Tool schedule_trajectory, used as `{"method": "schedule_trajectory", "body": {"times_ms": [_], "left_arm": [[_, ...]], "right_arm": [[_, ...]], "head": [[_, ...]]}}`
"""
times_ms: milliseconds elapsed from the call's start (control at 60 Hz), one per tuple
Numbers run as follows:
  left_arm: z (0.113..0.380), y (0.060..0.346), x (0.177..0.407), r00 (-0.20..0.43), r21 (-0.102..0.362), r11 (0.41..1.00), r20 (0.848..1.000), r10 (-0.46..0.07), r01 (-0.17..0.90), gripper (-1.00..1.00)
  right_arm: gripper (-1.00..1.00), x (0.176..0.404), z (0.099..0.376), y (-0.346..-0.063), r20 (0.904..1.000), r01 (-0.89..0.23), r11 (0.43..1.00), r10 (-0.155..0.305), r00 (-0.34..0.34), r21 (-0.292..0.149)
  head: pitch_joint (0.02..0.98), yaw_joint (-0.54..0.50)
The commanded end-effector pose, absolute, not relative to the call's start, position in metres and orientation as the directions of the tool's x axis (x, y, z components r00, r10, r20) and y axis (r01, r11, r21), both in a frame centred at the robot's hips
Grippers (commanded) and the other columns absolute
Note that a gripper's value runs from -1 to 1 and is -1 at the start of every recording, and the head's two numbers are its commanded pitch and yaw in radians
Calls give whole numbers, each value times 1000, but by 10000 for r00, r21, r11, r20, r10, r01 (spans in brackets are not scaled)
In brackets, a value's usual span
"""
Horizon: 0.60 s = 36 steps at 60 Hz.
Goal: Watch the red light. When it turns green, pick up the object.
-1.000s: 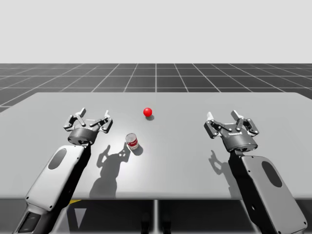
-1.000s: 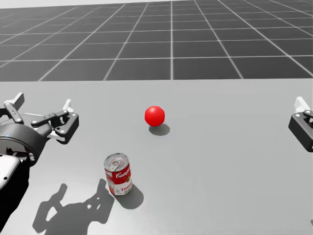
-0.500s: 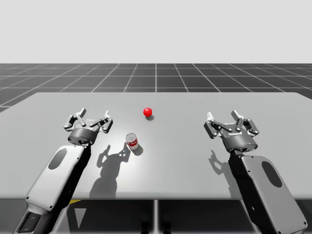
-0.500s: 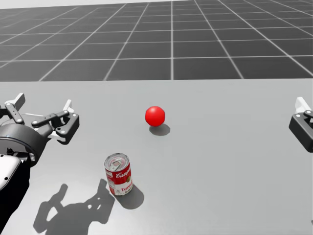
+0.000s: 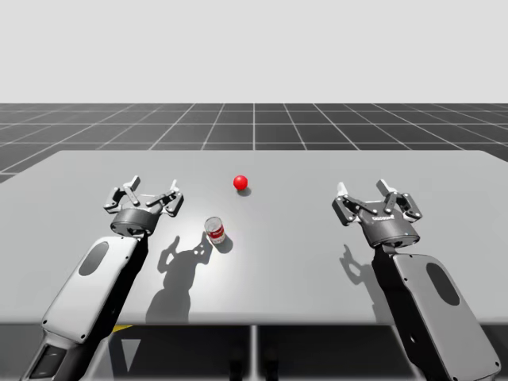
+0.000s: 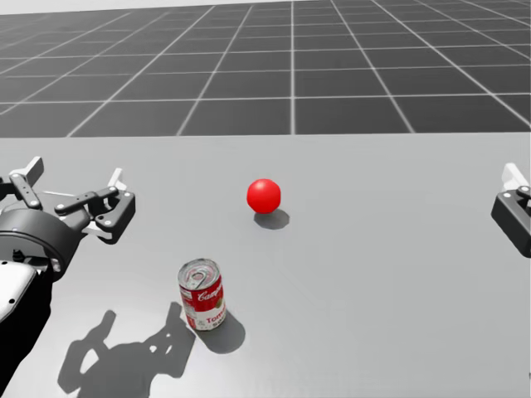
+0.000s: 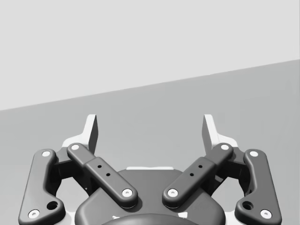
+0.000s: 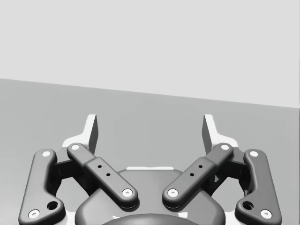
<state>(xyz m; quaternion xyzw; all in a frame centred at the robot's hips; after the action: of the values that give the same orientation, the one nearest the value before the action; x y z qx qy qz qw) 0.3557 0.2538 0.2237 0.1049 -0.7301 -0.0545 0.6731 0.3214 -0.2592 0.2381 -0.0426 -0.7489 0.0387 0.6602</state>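
The can (image 5: pixel 215 231), red and white with a silver top, stands upright on the worktop (image 5: pixel 302 238), nearer me than the red light (image 5: pixel 240 182). My left end effector (image 5: pixel 151 190) beside it and right end effector (image 5: pixel 373 194) hover, fingers spread wide.

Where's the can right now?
High view: the red and white can stands left of centre, right of my left pincer, nearer me than the red light.
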Motion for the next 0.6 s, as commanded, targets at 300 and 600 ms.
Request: {"method": "schedule_trajectory", "body": {"times_ms": [300,600], "left_arm": [[223,254,356,-715,2223,9719,9711,-2279,-778,-1000],[222,254,357,-680,2231,9718,9712,-2283,-771,-1000]], "right_arm": [[-1000,321,238,-259,9849,156,9928,1198,-1251,-1187],[-1000,322,237,-258,9851,122,9925,1219,-1215,-1213]], "head": [[602,70],[662,100]]}}
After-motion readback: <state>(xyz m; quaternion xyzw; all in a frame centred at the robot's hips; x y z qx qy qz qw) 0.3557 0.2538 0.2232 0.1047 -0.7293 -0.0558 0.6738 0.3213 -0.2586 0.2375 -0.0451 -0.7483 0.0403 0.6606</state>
